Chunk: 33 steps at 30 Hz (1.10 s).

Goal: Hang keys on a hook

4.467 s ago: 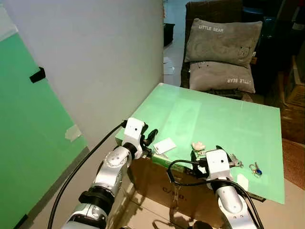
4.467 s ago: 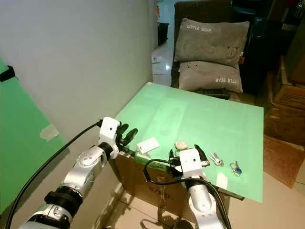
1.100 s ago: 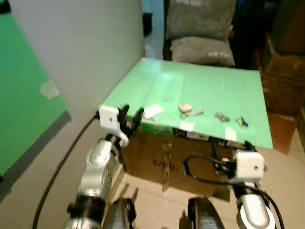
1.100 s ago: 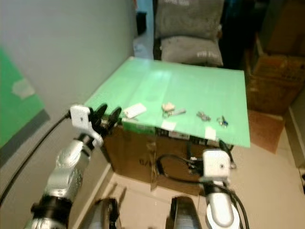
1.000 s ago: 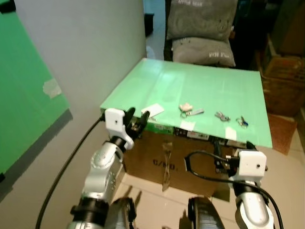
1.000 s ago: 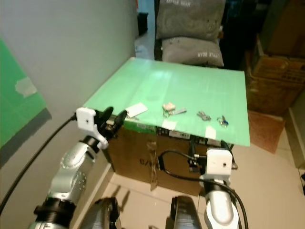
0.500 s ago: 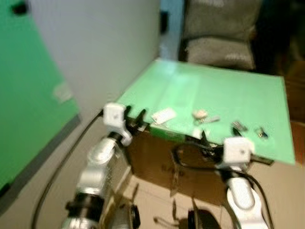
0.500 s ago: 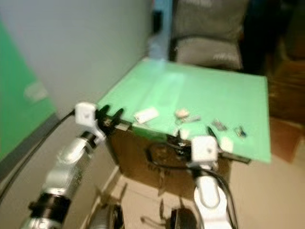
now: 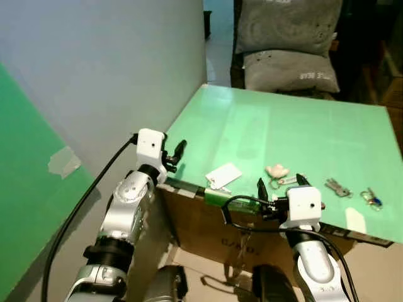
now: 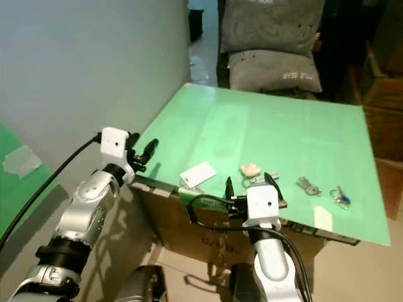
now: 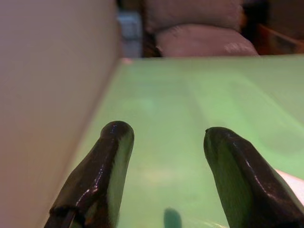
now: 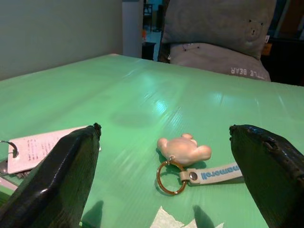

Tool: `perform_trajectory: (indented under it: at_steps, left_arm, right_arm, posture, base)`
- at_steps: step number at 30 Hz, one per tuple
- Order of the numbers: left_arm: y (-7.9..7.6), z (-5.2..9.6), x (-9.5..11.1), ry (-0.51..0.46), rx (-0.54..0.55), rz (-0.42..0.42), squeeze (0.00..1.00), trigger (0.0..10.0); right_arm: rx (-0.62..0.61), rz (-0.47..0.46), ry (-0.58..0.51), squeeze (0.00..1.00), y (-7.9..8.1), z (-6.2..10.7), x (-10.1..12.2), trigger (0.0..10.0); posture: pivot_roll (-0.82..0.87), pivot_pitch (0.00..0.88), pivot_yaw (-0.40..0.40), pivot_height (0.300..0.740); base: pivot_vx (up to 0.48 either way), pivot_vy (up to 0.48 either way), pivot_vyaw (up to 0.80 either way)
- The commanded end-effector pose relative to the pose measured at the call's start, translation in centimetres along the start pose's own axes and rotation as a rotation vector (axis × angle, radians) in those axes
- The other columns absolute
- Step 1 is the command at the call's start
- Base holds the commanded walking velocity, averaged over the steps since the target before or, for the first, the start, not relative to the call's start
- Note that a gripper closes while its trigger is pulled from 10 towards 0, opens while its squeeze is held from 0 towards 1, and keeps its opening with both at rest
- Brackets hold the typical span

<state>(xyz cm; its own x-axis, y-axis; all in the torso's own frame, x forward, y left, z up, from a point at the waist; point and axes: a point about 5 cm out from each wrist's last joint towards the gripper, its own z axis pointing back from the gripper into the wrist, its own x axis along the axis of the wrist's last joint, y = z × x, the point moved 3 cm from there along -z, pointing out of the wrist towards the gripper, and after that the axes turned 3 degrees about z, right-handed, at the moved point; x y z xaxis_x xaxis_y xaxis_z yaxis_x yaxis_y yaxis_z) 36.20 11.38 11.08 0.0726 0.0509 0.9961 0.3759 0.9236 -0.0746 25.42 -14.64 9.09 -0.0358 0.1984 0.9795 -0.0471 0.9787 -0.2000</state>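
Observation:
On the green table top (image 9: 283,126) lie a white tag with keys (image 9: 223,175), a cream bear keychain (image 9: 277,170) with a ring and strap, a bunch of silver keys (image 9: 337,186) and a blue key ring (image 9: 371,199). My right gripper (image 9: 281,182) is open at the table's front edge, just short of the bear keychain (image 12: 184,149), with the white tag (image 12: 38,147) off to one side. My left gripper (image 9: 174,153) is open at the table's left front corner, with nothing between its fingers (image 11: 107,171).
The table top rests on a cardboard box (image 9: 208,226). A grey wall (image 9: 126,69) runs along the left, with a green panel (image 9: 31,189) and a scrap of tape (image 9: 63,162). Two grey pillows (image 9: 286,25) sit on a chair behind the table. Brown boxes (image 10: 384,82) stand at the right.
The camera has swung and drawn closer to the table. My right gripper has dropped a little and is at the table's front rim. The keys lie where they were.

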Motion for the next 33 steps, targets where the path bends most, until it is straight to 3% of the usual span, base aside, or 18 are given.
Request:
perform_trajectory:
  at_steps: [1,5,10,17,24,33]
  left_arm:
    - [-1.2,-0.7,0.5,0.004,-0.086,0.011,0.0,10.0]
    - [-2.6,-0.6,-0.7,0.079,-0.255,0.097,0.0,10.0]
    - [-3.8,-0.1,-2.0,0.138,-0.374,0.081,0.0,10.0]
    - [-3.6,-0.8,-4.0,0.21,-0.329,0.035,0.0,10.0]
    - [-2.1,-1.4,-3.4,0.184,-0.252,0.023,0.0,10.0]
    - [-2.1,-0.8,-3.9,0.175,-0.271,0.057,0.0,10.0]
  right_arm:
    - [-0.013,0.015,0.017,0.0,-0.5,0.3,-0.3,10.0]
    - [-0.008,0.002,0.026,0.0,-0.4,0.2,-0.4,10.0]
    - [0.002,-0.013,0.052,0.0,-0.1,0.5,-1.0,10.0]
    - [0.019,-0.021,0.072,0.0,0.3,1.2,-1.1,10.0]
    - [0.03,-0.014,0.089,0.0,0.4,2.0,-1.3,10.0]
    - [0.034,-0.005,0.096,0.0,0.1,2.2,-1.3,10.0]
  posture:
    - [-0.21,0.0,0.115,0.626]
    - [-0.21,0.0,0.118,0.626]
    - [-0.22,0.0,0.123,0.626]
    - [-0.22,0.034,0.123,0.626]
    - [-0.22,0.052,0.121,0.626]
    - [-0.22,0.05,0.112,0.626]
  base:
    - [0.0,0.0,0.0]
    - [0.0,0.0,0.0]
    - [0.0,0.0,0.0]
    - [0.0,0.0,0.0]
    - [0.0,0.0,0.0]
    - [0.0,0.0,0.0]
